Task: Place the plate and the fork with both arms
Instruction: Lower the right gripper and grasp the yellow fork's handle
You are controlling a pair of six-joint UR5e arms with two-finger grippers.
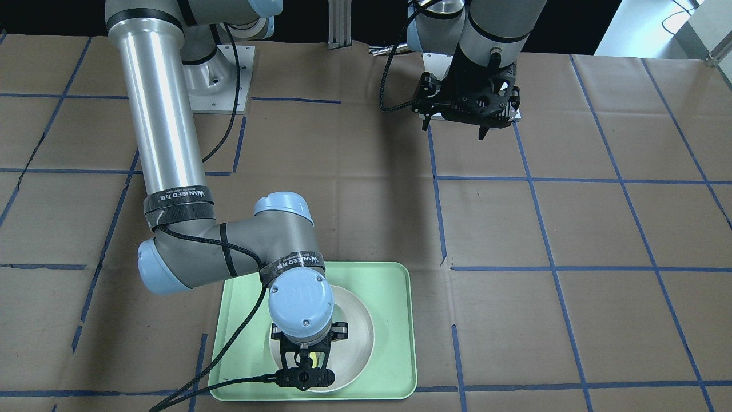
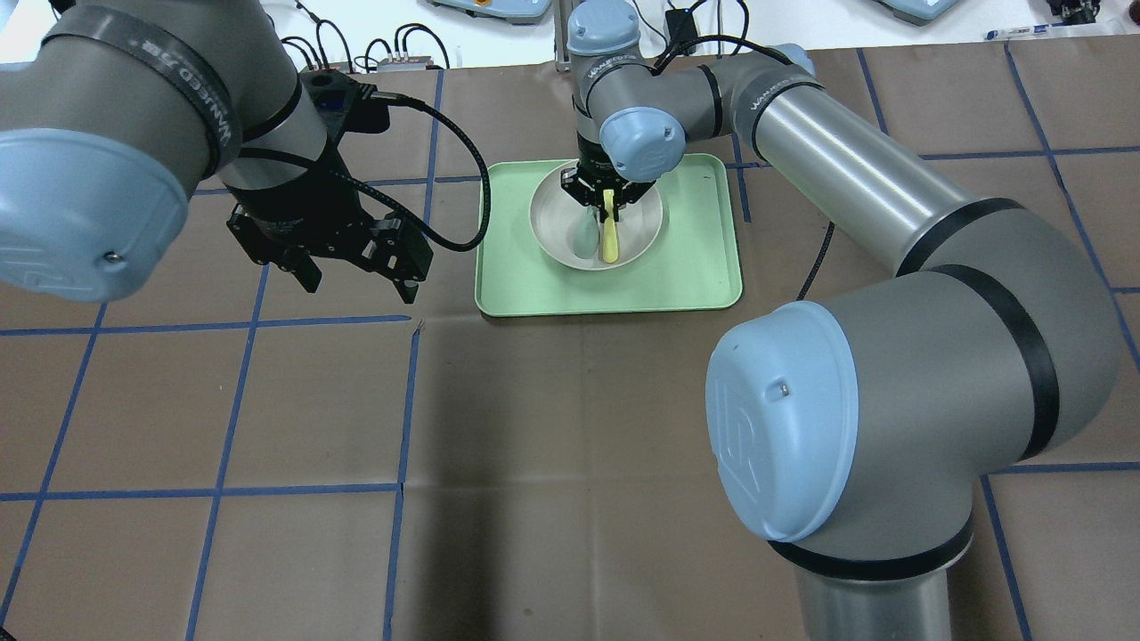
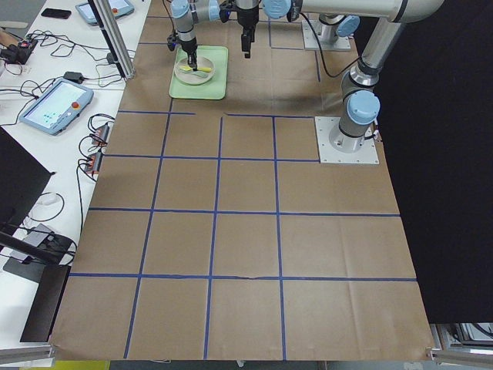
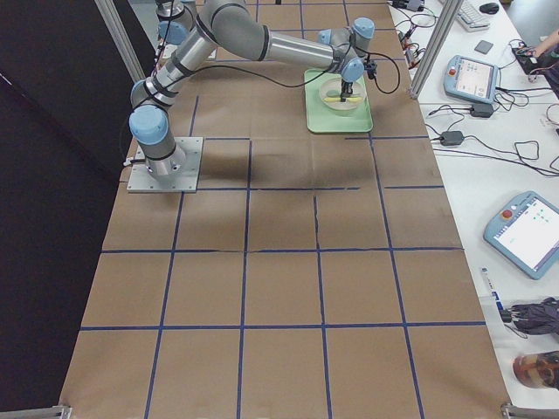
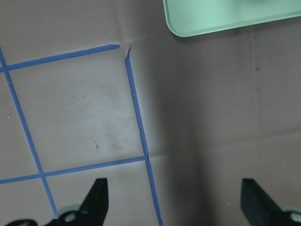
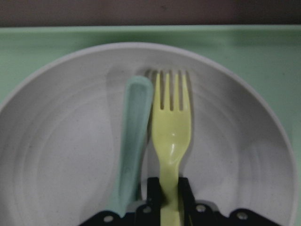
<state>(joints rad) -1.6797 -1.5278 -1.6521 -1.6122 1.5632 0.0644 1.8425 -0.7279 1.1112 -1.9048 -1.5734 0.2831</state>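
Note:
The round off-white plate [image 2: 554, 224] sits on the pale green tray [image 2: 695, 267]. The pale yellow fork [image 6: 171, 127] lies along the plate's [image 6: 61, 155] middle, tines pointing away from the wrist. My right gripper [image 6: 169, 190] is shut on the fork's handle, low over the plate; it also shows in the overhead view [image 2: 606, 198] and the front view [image 1: 303, 366]. I cannot tell whether the tines touch the plate. My left gripper [image 2: 356, 271] is open and empty, above the table to the left of the tray; its jaws stand wide apart in the left wrist view [image 5: 174, 202].
A grey-green spoon [image 6: 134, 141] lies in the plate right beside the fork, on its left. The tray's corner [image 5: 225, 14] shows at the top of the left wrist view. Brown paper with blue tape lines [image 5: 136, 108] covers the table.

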